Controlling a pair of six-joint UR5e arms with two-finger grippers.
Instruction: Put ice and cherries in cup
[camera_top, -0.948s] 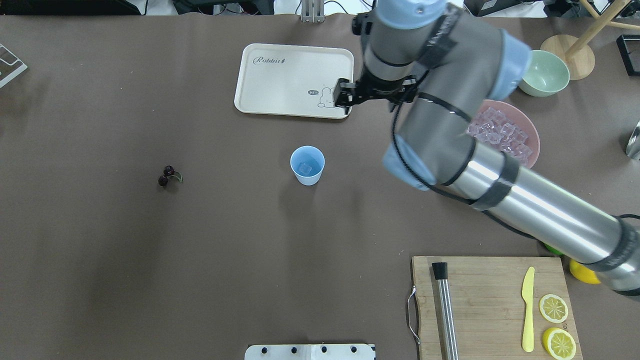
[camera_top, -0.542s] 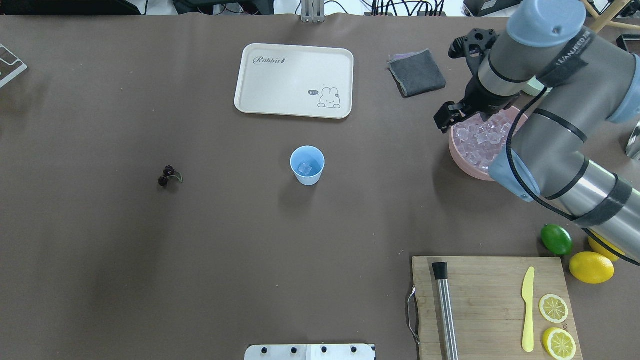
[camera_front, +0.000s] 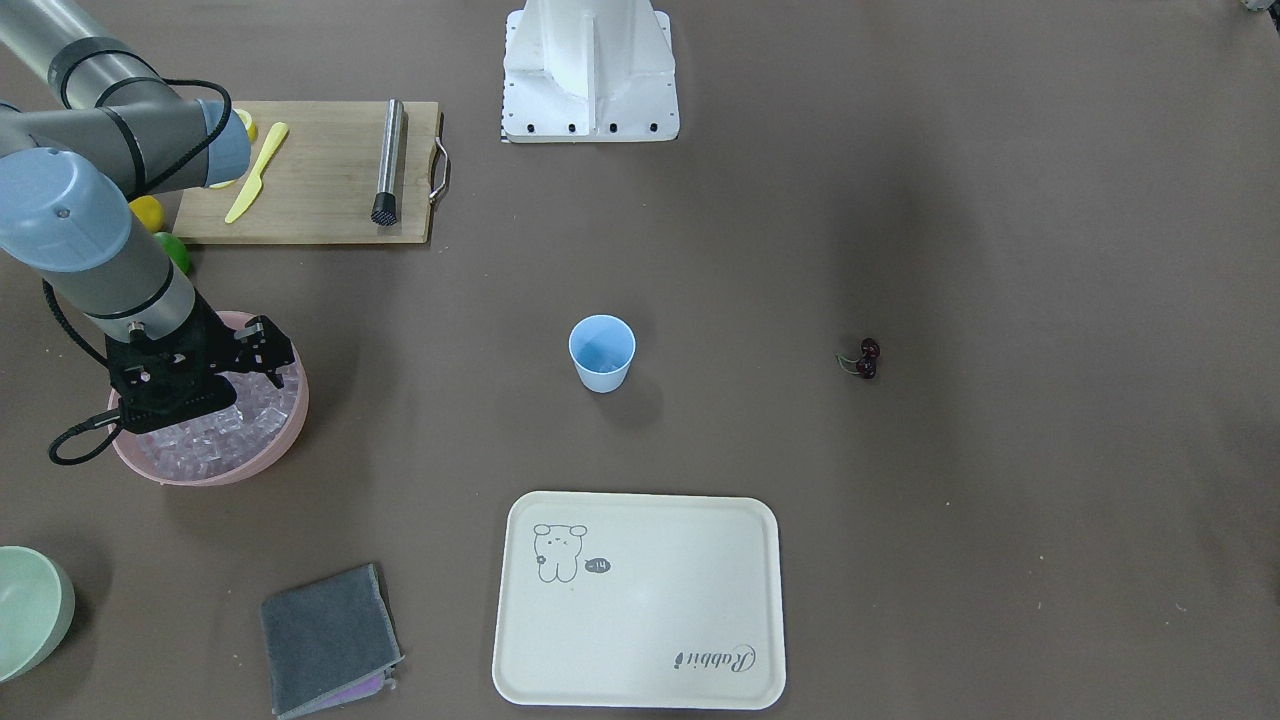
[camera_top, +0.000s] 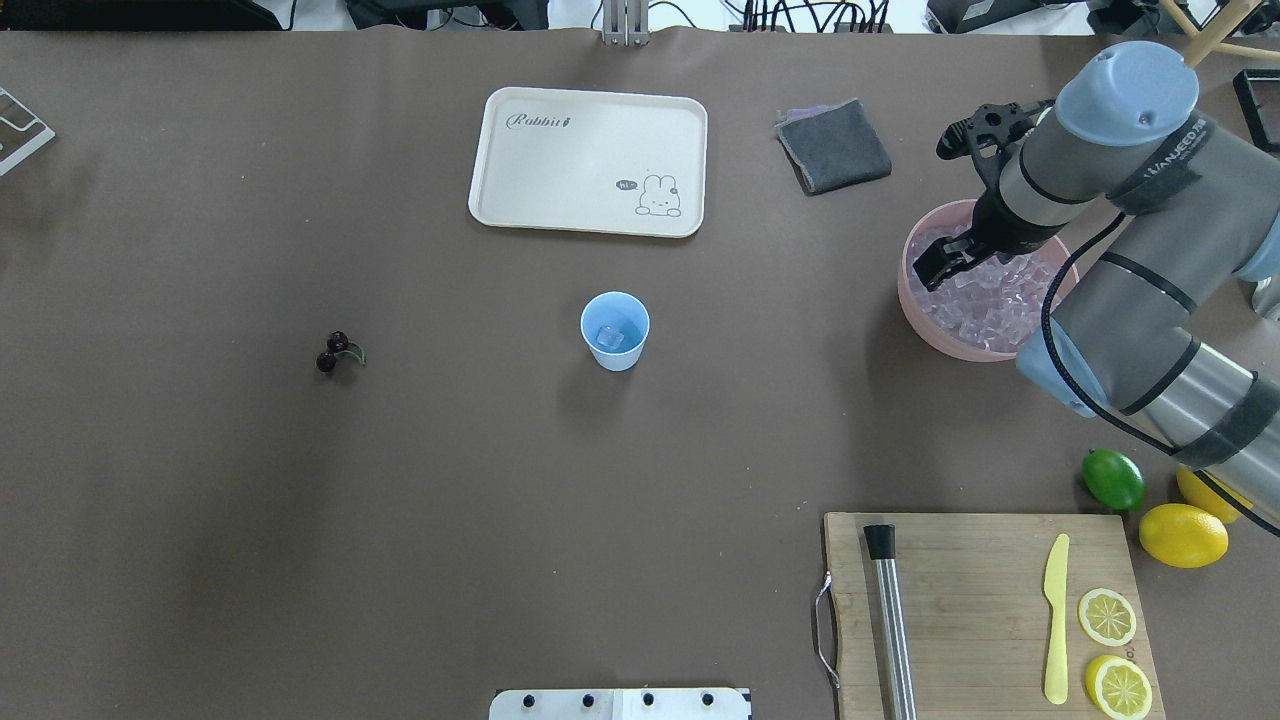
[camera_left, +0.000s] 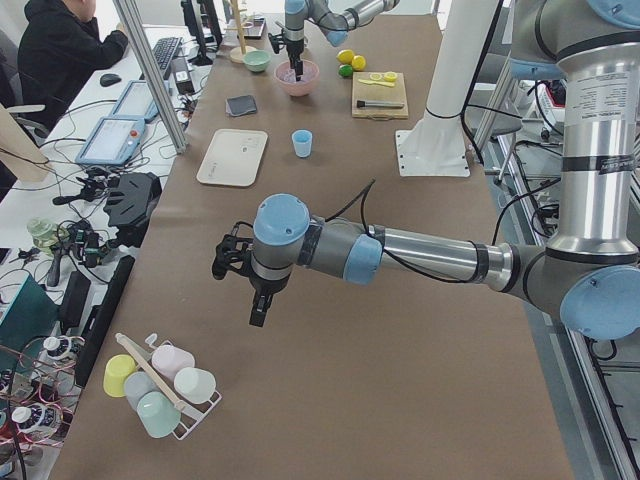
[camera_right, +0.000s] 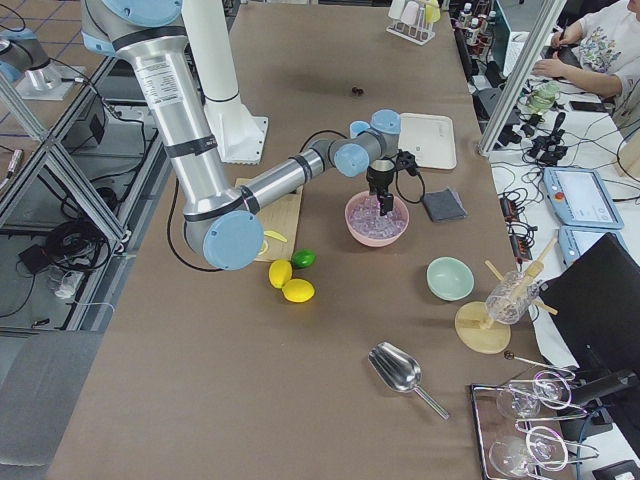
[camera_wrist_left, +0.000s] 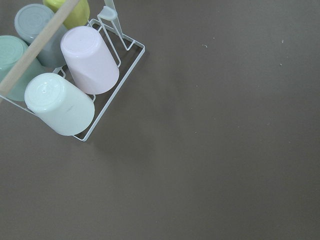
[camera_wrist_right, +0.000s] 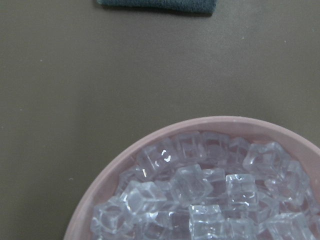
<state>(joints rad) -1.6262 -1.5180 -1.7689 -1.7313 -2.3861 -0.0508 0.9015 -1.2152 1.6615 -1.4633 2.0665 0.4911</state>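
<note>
Your right end effector (camera_top: 938, 268) hung over the pink bowl (camera_top: 922, 318), on the side of the bowl nearest the cup (camera_top: 615, 332). Its fingers looked spread, pointing down at the ice (camera_top: 990, 300) heaped in the bowl. I cannot tell whether the tips touched the ice. From the right wrist view you looked straight down on clear cubes filling the bowl. Bare table (camera_top: 300, 550) lay beyond the rim, and the edge of the grey cloth (camera_top: 833, 145) showed at the top.

The cup stood upright near the middle of the table, well apart from the bowl and on the robot's side of the cream tray (camera_top: 590, 160). One ice cube (camera_top: 609, 338) lay in its bottom. The cherries (camera_top: 333, 352) lay on the bare table well to the left of the cup, the two joined by their green stems.

Your left end effector (camera_left: 256, 312) showed only in the view from the table's left end, pointing down above the table far from the cup. I cannot tell whether its fingers were spread or pressed together. Its wrist camera looked down on a wire rack (camera_wrist_left: 143, 47) of upturned pastel tumblers in the upper left corner, with brown table around it.

On the right, a lime (camera_top: 1113, 478) and a lemon (camera_top: 1182, 535) lay between the bowl and the wooden cutting board (camera_top: 970, 600).
</note>
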